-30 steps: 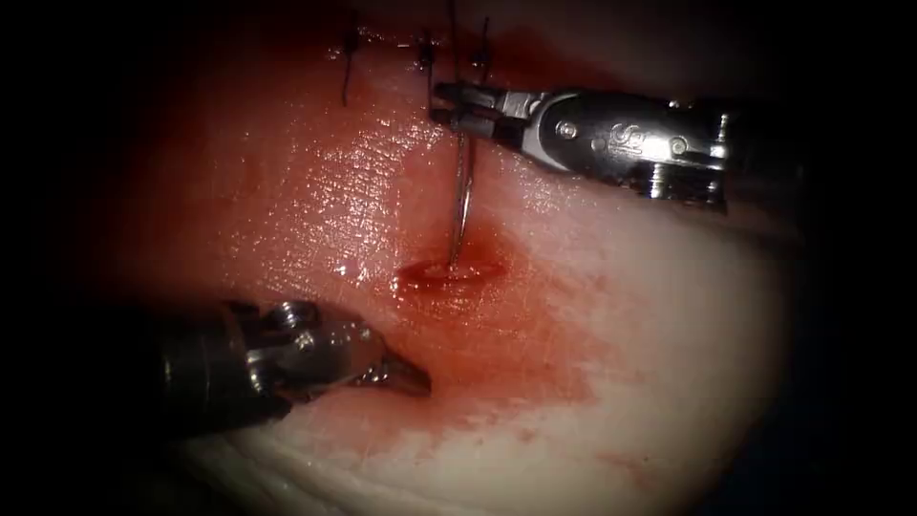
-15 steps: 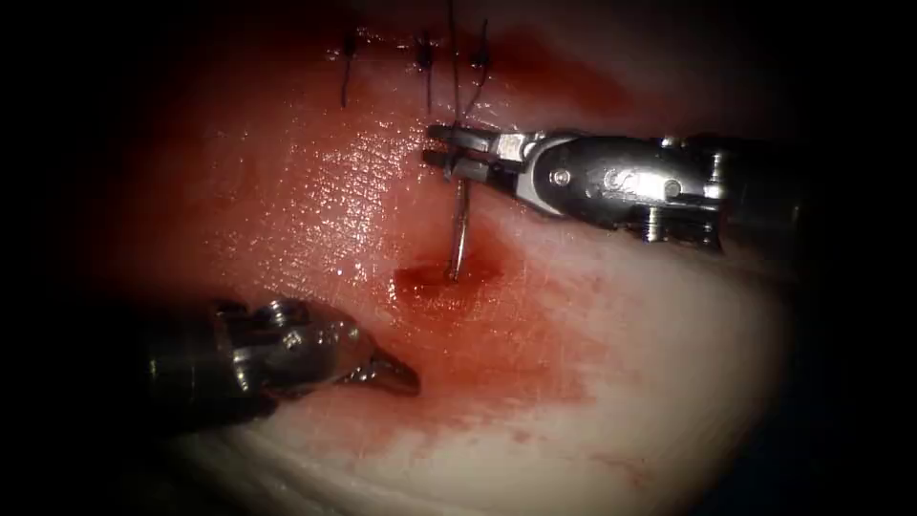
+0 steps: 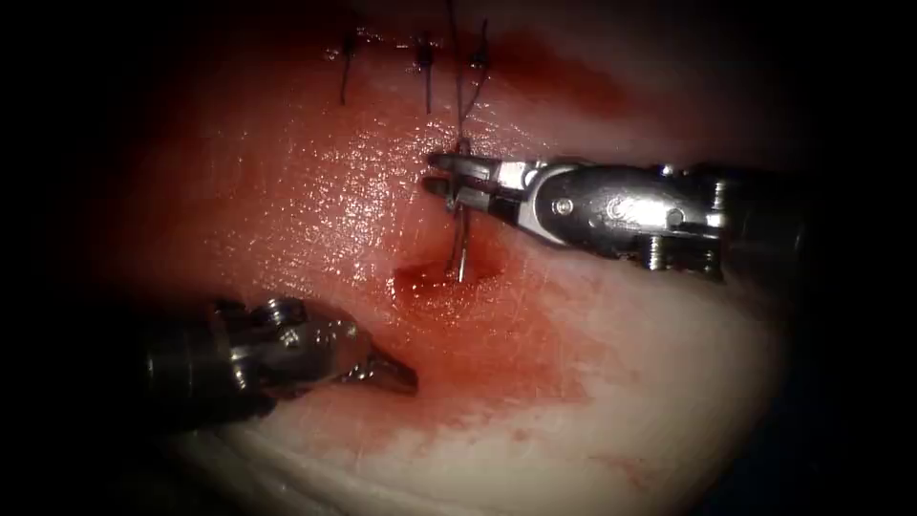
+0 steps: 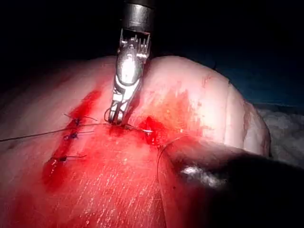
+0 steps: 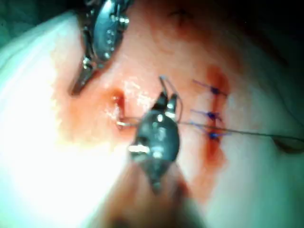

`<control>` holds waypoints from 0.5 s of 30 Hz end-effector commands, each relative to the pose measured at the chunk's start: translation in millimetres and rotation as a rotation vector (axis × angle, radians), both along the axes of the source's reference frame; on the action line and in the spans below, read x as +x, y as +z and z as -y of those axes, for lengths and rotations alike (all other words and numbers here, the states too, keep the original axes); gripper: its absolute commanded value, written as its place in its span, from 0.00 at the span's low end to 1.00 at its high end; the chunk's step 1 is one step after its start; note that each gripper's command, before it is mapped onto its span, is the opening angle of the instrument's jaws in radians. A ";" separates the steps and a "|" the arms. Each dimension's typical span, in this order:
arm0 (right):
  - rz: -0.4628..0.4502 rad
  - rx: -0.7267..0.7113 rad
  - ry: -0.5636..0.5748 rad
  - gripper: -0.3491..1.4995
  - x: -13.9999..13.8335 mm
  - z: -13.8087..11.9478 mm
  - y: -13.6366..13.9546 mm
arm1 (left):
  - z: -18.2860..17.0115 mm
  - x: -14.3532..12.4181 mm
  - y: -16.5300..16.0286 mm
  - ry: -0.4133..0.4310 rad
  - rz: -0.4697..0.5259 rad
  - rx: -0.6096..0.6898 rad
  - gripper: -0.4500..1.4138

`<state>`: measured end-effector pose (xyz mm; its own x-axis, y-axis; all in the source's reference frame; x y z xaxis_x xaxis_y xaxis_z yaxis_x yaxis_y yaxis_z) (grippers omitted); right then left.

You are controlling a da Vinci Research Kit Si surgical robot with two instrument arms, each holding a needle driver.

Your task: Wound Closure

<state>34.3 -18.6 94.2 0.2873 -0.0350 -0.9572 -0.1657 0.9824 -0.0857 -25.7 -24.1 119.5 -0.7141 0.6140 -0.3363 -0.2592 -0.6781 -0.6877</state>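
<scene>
Endoscope view, centre of the frame: the right tool (image 3: 441, 178) has the needle (image 3: 461, 250) near its thread end, jaws parted and the needle lying across them, with the thread (image 3: 459, 91) running up toward the upper edge past three finished stitches (image 3: 423, 53). The needle hangs below the jaws, and its point sits in the open cut (image 3: 444, 277), amid red fluid (image 3: 497, 344) on the tissue (image 3: 669, 382). Over the last second the tool has come down toward the cut and the exposed length of needle has shortened, so the needle is being driven in. To do this well, judged from the curve, the wrist should roll along the needle's arc rather than push straight. The left tool (image 3: 396, 373), lower left of the frame, lies well apart from the needle, below and left of the cut, jaws closed and holding nothing.
</scene>
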 end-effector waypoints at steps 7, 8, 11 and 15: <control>-0.049 0.060 0.037 0.00 0.8 0.2 0.2 | 0.1 -0.7 0.6 -0.001 0.000 0.000 0.02; -0.053 0.065 0.040 0.00 0.8 0.2 0.2 | 0.1 -0.7 0.6 -0.002 0.000 0.000 0.03; -0.069 0.101 0.055 0.00 0.8 0.3 0.2 | 0.1 -0.8 0.7 -0.004 0.002 0.000 0.03; -0.093 0.177 0.079 0.00 0.9 0.5 0.1 | 0.1 -1.0 0.7 -0.007 0.000 -0.003 0.03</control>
